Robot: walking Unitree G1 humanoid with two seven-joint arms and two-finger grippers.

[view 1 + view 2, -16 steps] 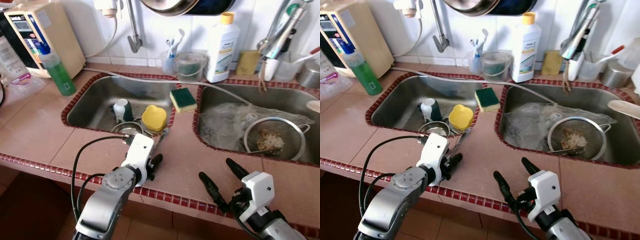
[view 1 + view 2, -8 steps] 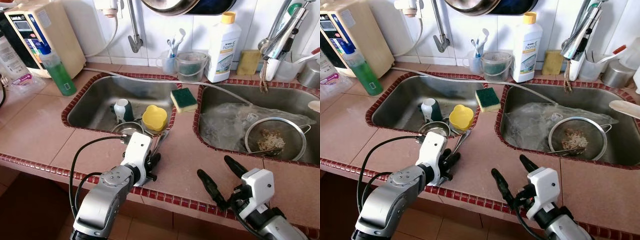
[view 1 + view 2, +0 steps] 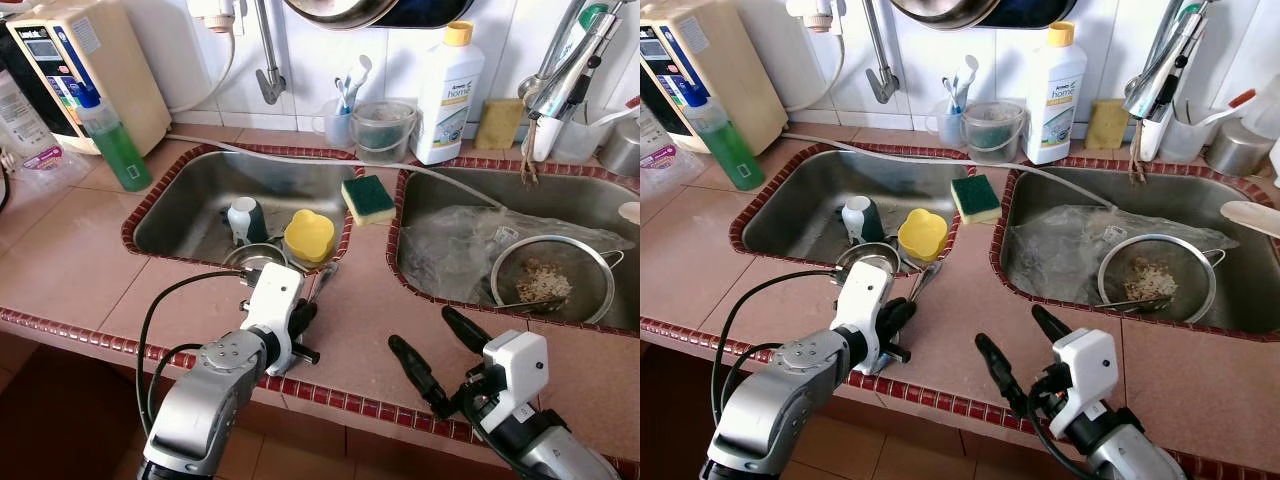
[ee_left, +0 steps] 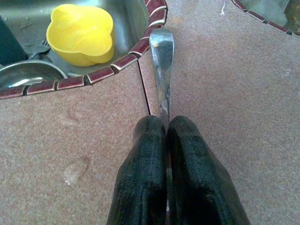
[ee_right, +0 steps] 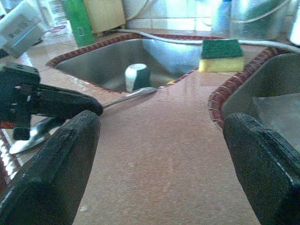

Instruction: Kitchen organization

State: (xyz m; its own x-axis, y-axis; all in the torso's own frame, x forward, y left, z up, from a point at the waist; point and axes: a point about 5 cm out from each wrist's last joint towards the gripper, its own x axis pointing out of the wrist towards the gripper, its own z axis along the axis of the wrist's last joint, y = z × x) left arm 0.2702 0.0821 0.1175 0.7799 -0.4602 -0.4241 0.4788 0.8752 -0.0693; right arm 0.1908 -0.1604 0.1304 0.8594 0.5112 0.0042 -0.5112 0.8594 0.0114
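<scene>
A metal spoon [image 4: 161,70] lies on the pink counter, one end at the tiled rim of the left sink [image 3: 190,215]. My left gripper [image 4: 166,124] is shut on the spoon's shaft, low on the counter in front of that sink; it is also in the left eye view [image 3: 300,318]. From the right wrist camera the spoon [image 5: 129,96] sticks out on both sides of the left gripper's fingers [image 5: 70,104]. My right gripper [image 3: 420,328] stands open over the counter's front edge, right of the spoon, holding nothing.
The left sink holds a yellow cup [image 3: 308,236], a white and dark cup [image 3: 243,218] and a steel bowl [image 3: 255,258]. A sponge [image 3: 367,199] sits on the divider. The right sink holds a strainer [image 3: 548,278]. A green bottle [image 3: 115,145] and white bottle [image 3: 445,95] stand behind.
My left gripper has not moved, staying on the spoon. My right gripper has drifted a little to the left. The spoon's end stays at the rim.
</scene>
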